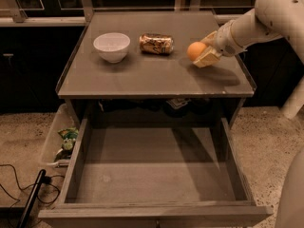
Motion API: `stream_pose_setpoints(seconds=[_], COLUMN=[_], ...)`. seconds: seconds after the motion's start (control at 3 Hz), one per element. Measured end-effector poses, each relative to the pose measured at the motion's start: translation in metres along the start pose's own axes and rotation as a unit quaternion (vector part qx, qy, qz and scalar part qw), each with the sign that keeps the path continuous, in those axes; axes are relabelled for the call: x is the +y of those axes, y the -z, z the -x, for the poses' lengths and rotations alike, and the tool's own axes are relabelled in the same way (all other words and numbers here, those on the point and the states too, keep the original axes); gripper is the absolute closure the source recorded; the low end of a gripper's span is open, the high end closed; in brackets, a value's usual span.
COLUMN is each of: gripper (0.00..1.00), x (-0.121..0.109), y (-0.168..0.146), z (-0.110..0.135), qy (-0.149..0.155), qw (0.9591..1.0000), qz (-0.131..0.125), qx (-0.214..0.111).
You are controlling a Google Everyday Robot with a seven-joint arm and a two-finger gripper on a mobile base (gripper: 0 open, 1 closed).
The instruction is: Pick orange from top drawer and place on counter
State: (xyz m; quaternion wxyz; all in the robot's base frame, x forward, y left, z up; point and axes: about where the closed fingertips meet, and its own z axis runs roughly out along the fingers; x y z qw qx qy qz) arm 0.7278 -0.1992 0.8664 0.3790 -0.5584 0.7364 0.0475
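The orange point(194, 50) is at the right side of the counter point(152, 77), at or just above its surface. My gripper point(201, 52) reaches in from the upper right and is opening around the orange, with its pale fingers point(208, 59) on either side of it. The top drawer point(152, 167) is pulled out wide below the counter's front edge, and its flat grey bottom is bare.
A white bowl point(111, 45) stands on the counter's left. A gold-brown can point(156, 43) lies on its side in the middle, just left of the orange. A clear plastic bin point(54, 144) and a black cable point(31, 201) are on the floor at left.
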Motion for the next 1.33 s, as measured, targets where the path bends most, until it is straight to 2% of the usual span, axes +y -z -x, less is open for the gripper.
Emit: stream_pose_setpoints(seconds=[0.67, 1.0, 1.33], gripper=[0.12, 0.00, 0.00], x=[0.0000, 0.0001, 0.0001], y=[-0.0001, -0.0002, -0.0002], z=[0.0000, 0.0000, 0.0000], qy=[0.000, 0.000, 0.000], qw=[1.0000, 1.0000, 1.0000], qz=[0.000, 0.000, 0.000], qx=[0.000, 0.000, 0.000])
